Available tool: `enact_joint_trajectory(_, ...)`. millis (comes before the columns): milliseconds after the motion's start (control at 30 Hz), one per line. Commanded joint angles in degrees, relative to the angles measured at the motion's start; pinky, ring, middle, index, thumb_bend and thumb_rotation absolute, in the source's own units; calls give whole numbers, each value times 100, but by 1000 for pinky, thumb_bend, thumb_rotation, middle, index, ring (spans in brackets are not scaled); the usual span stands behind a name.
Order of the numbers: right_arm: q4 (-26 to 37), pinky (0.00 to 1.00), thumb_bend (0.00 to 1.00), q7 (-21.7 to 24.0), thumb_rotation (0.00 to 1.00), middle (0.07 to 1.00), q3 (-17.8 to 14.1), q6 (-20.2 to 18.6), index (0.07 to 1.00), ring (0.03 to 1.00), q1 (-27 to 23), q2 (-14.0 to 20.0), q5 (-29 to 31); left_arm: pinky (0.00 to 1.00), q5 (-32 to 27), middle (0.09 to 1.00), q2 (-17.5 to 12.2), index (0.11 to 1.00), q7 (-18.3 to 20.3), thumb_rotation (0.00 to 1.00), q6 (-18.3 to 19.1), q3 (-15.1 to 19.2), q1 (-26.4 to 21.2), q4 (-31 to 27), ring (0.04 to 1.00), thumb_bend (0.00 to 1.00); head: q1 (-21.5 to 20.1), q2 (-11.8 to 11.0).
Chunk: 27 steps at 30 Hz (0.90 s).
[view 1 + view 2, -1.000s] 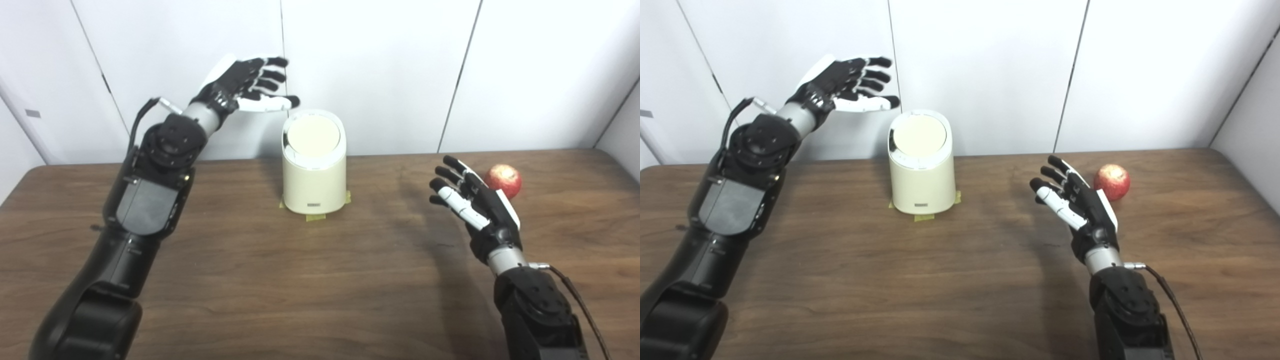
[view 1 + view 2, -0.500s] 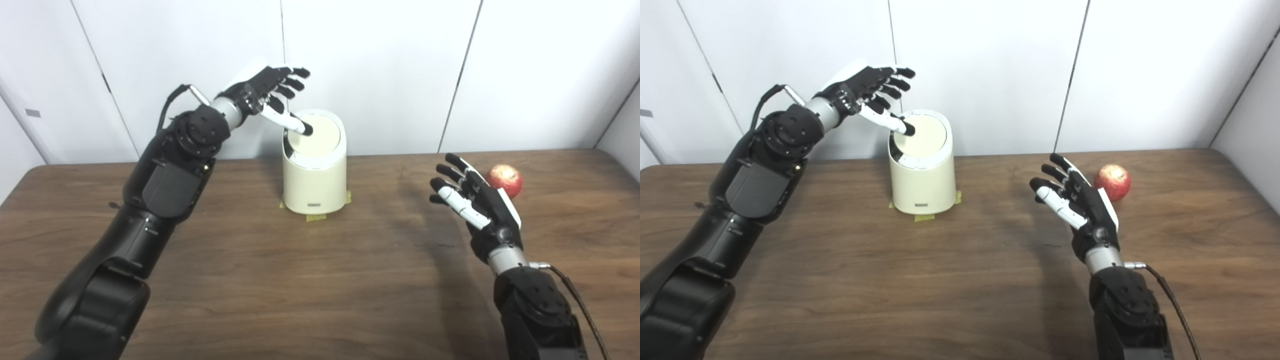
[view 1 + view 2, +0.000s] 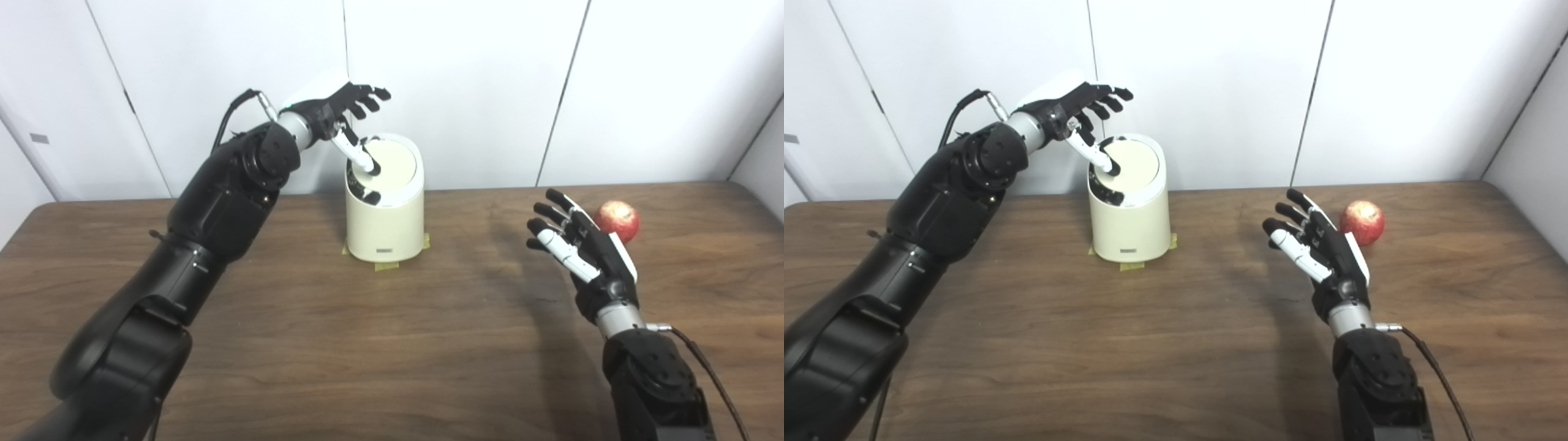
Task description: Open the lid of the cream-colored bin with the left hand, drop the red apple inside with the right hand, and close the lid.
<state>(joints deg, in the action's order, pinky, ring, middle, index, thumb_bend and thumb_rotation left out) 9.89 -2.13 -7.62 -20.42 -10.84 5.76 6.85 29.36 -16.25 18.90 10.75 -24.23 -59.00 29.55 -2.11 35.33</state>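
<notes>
The left hand (image 3: 334, 113) is spread, its thumb pressing the lid (image 3: 392, 164) of the cream bin (image 3: 384, 223) just below it (a dark gap shows at the lid's near-left edge). The right hand (image 3: 582, 248) hovers spread and empty; the red apple (image 3: 617, 220) rests on the counter (image 3: 367, 343) just beyond it.

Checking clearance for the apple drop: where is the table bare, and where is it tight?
Bare: the table between bin and right hand, plus the front. Tight: left hand on the lid; apple beside the right hand.
</notes>
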Motion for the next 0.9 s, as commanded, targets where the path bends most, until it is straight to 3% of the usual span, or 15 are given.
enact_joint_trajectory(0,249,683,536,10,381,830,-9,184,877,779,-176,-4,-11,652,102,822,-21,873,-212,9,-266,66,-554,54,779,899,-9,2)
enact_joint_trajectory(400,177,672,486,101,376,852,-11,422,910,785,-99,13,28,688,277,831,85,892,-249,0,-425,105,-628,395,794,864,-49,-5)
enact_joint_trajectory(867,302,699,467,124,343,867,-45,369,908,802,-63,-31,118,692,311,830,218,899,-190,9,-446,82,-697,484,799,868,-80,72)
